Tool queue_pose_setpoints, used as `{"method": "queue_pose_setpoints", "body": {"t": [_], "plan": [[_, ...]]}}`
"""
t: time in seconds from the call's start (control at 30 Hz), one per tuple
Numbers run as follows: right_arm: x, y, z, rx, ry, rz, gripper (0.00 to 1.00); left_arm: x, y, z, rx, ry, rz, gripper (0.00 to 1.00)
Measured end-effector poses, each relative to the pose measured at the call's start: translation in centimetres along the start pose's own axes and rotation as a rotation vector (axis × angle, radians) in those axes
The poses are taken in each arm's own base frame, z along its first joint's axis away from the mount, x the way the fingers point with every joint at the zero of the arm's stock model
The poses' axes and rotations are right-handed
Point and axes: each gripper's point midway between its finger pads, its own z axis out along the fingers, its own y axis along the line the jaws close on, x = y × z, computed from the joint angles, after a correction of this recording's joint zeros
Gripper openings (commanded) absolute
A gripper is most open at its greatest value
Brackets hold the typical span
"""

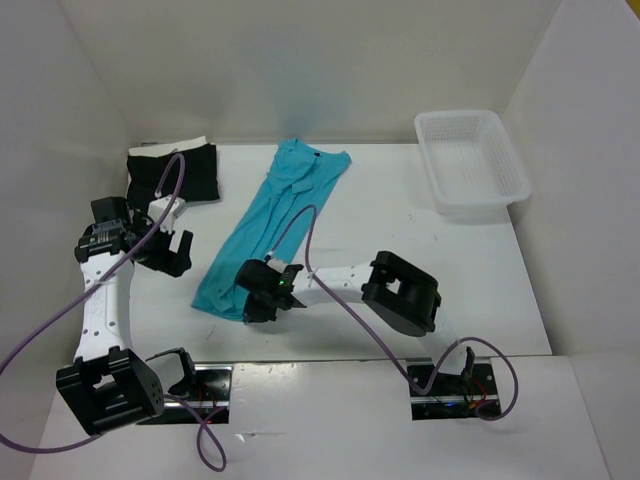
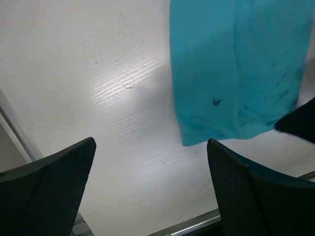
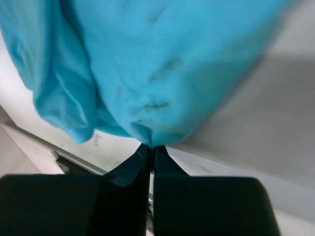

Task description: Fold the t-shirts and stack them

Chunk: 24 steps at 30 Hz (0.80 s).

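Note:
The bright turquoise t-shirt [image 1: 275, 215] lies in a long narrow strip running diagonally across the middle of the table. My right gripper [image 1: 252, 300] is at its near end, shut on the hem; the right wrist view shows the turquoise cloth [image 3: 162, 64] pinched between the closed fingertips of the gripper [image 3: 151, 146]. My left gripper [image 1: 172, 258] hovers open to the left of the strip, nothing between its fingers [image 2: 150, 142], with the shirt's near corner [image 2: 236, 64] just ahead. At the back left the black t-shirt [image 1: 175, 175] lies folded on the cream-white one [image 1: 170, 147].
A white plastic lattice basket [image 1: 475, 200] stands at the back right. White walls close in the table on three sides. The metal front edge [image 2: 197, 223] of the table runs close under the left gripper.

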Motion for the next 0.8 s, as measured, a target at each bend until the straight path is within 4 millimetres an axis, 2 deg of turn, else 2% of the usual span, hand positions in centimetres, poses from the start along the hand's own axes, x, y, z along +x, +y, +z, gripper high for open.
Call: {"method": "queue_pose_setpoints", "body": {"t": [0.07,0.17,0.23,0.27,0.3,0.33,0.37,0.4,0.53,0.63,0.7,0.8], "plan": [[-0.4,-1.8,-1.0,0.007,-0.006,0.03,0.0,0.1,0.0,-0.1,0.004,0.005,0.023,1.0],[-1.0,-6.4,-3.7,0.068,-0.022,0.072,0.0,-0.4,-0.4,-0.2,0.023,0.008,0.079,1.0],[-1.1,-9.9,-5.6,0.123,-0.03,0.09,0.01,-1.8,-1.1,-0.1,0.045,-0.007,0.17,1.0],[-1.0,-11.1,-6.4,0.137,-0.03,0.098,0.07,-2.6,-1.7,0.0,0.065,-0.02,0.227,1.0],[-0.7,-12.3,-7.1,0.151,-0.025,0.101,0.2,-3.5,-2.6,0.2,0.088,-0.034,0.294,1.0],[-0.2,-13.4,-7.8,0.159,-0.013,0.104,0.35,-4.2,-3.4,0.3,0.108,-0.049,0.362,1.0],[0.5,-14.2,-8.5,0.157,0.011,0.101,0.57,-5.1,-4.6,0.5,0.137,-0.076,0.464,1.0],[1.1,-14.6,-9.0,0.157,0.026,0.103,0.64,-5.8,-5.8,0.5,0.165,-0.102,0.551,1.0],[3.7,-15.6,-10.7,0.188,0.077,0.003,0.73,-7.3,-10.5,-0.5,0.218,-0.259,0.939,1.0],[4.9,-17.2,-12.0,0.23,0.101,-0.048,0.73,-6.2,-14.5,-1.8,0.258,-0.368,1.216,1.0],[4.8,-17.8,-12.9,0.236,0.091,-0.059,0.73,-4.6,-16.7,-1.8,0.307,-0.4,1.37,1.0],[4.0,-17.9,-14.8,0.22,0.067,-0.047,0.73,-1.0,-19.5,-0.2,0.436,-0.385,1.544,1.0]]}}
